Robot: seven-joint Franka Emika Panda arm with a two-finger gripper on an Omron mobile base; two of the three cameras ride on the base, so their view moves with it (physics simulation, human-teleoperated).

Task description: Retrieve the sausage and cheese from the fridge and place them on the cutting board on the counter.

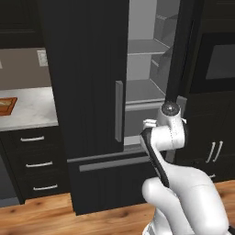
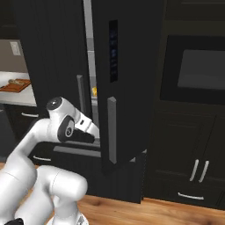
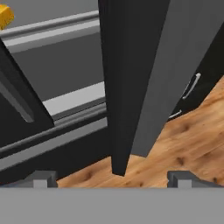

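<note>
The two-finger gripper (image 3: 112,177) stands spread wide with nothing between its dark finger tips (image 3: 41,178), low in front of the tall black French-door fridge (image 1: 87,92). In the hand view the edge of the fridge's open right door rises straight ahead of the gripper, with wooden floor (image 3: 183,144) beyond and below it. Up and to the left of the gripper, on a pale grey shelf, sits the small bright yellow wedge of cheese (image 3: 5,15); the right base view catches a sliver of it through the door gap. The left base view shows bare shelves inside. Far to the gripper's left, the orange-brown wooden cutting board (image 1: 6,106) lies on the white-grey marble counter (image 1: 32,110).
</note>
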